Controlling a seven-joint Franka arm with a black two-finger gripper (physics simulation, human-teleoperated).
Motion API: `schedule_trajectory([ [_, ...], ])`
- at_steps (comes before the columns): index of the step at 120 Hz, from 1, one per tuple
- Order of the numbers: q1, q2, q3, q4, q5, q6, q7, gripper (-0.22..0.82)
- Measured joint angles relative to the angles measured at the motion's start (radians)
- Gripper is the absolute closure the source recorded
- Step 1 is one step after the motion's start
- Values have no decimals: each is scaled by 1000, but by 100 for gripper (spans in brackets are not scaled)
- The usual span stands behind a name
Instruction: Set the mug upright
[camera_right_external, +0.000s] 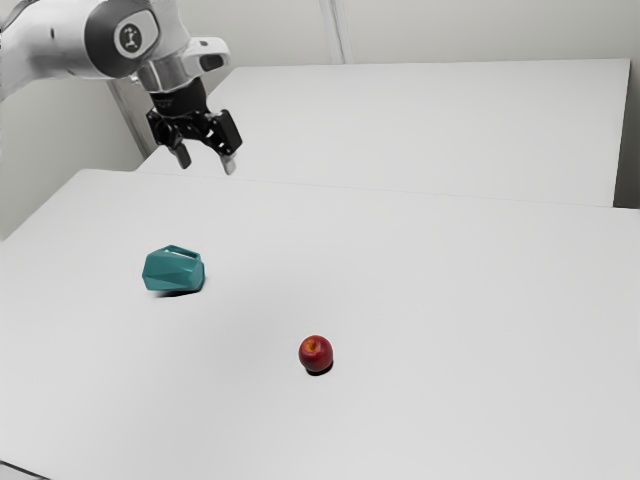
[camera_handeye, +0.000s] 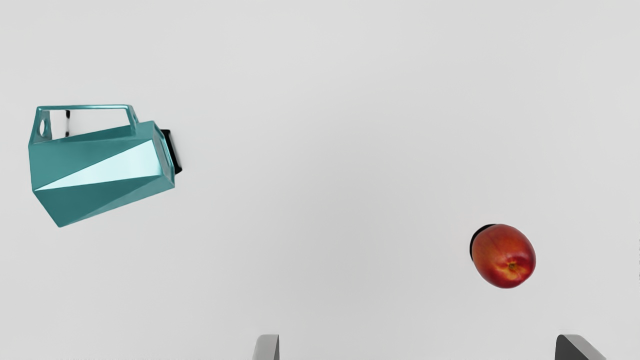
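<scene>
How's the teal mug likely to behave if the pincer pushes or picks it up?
The mug lies on its side; its flat facets should resist free rolling, though a hard push may tip it onto another face. Sharp, unbending edges suggest it's stiff. The glossy surface could slip.

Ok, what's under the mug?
The mug lies on its side on the pale table, with a dark shadow showing past one end. Its body covers the patch directly beneath, so I can't see that.
</scene>
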Motion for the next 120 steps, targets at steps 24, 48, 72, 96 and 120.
schedule_trajectory([
  [24,24,3,-1,-96,-47,6,-7,0],
  [48,105,10,-1,-204,-103,109,97,0],
  [72,252,77,-3,-223,-166,202,244,0],
  [96,367,180,-4,-209,-238,254,380,0],
  [120,477,295,-3,-121,-331,261,522,0],
])
